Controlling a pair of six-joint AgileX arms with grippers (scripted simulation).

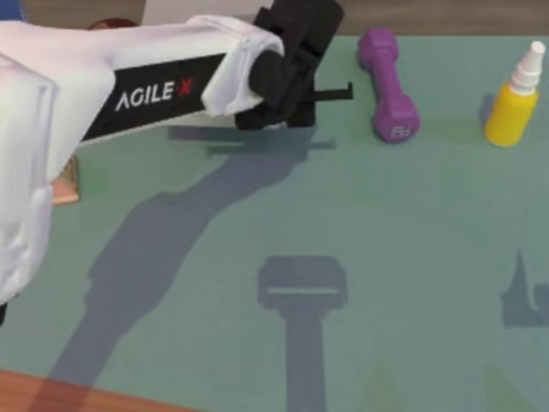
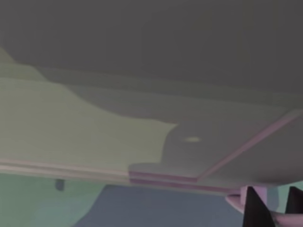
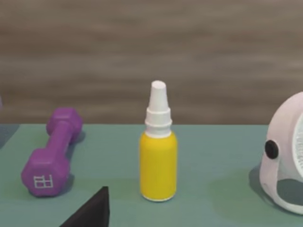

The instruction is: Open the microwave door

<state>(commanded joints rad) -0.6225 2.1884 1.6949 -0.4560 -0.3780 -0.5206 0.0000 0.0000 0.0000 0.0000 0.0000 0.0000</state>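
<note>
The microwave [image 1: 196, 12] stands at the table's far edge, almost wholly hidden under my left arm; only a pale strip of its top shows. In the left wrist view its grey body [image 2: 151, 42] fills the picture from very close. The microwave door [image 2: 71, 127] is a translucent panel with a pinkish frame just below it. My left gripper [image 1: 333, 89] [image 2: 272, 210] sits at the door's end, its two black fingertips [image 2: 252, 208] on either side of a pale piece of the door. My right gripper [image 3: 94, 210] is parked off the top view's right, facing the table's far side.
A purple dumbbell [image 1: 390, 81] [image 3: 49, 158] lies just right of the left gripper. Farther right stands a yellow bottle with a white nozzle [image 1: 515, 99] [image 3: 158, 165]. A white fan [image 3: 289, 161] sits beyond it. A brown object [image 1: 67, 184] lies at the left edge.
</note>
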